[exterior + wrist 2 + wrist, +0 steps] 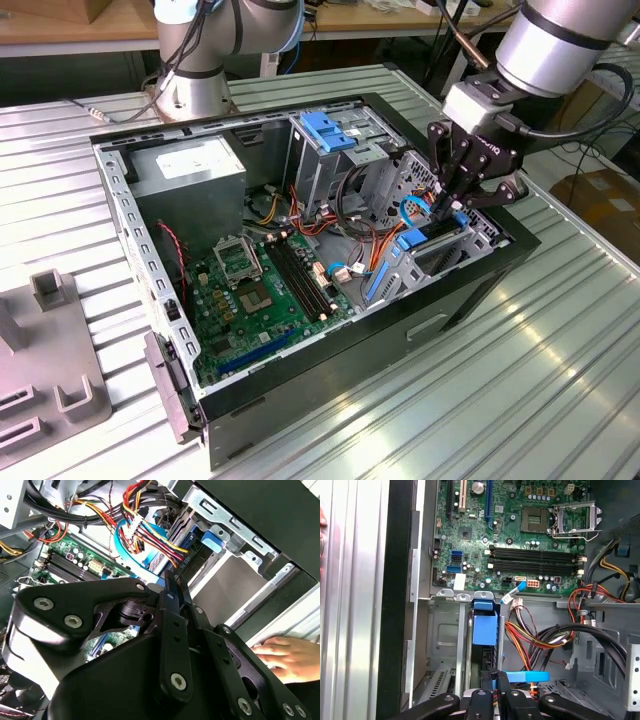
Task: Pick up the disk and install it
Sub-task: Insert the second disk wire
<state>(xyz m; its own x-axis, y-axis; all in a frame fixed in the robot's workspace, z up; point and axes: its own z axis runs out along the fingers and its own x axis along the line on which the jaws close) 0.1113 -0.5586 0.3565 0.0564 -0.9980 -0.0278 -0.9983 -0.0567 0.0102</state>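
Note:
The disk stands on edge in the drive bay at the corner of the open computer case towards the exterior view's right. Its blue rail runs along the upper edge in the first wrist view, and a blue tab marks its end in the second wrist view. My gripper reaches down into the case over that bay. Its fingers lie close together, shut, with the tips at the disk's upper edge. The gripper hides whether the tips press on the disk.
Coloured cable bundles crowd the space beside the bay. A tall cage with a blue latch, the grey power supply and the green motherboard occupy the case. A person's hand rests outside the case wall. A grey fixture sits on the exterior view's left.

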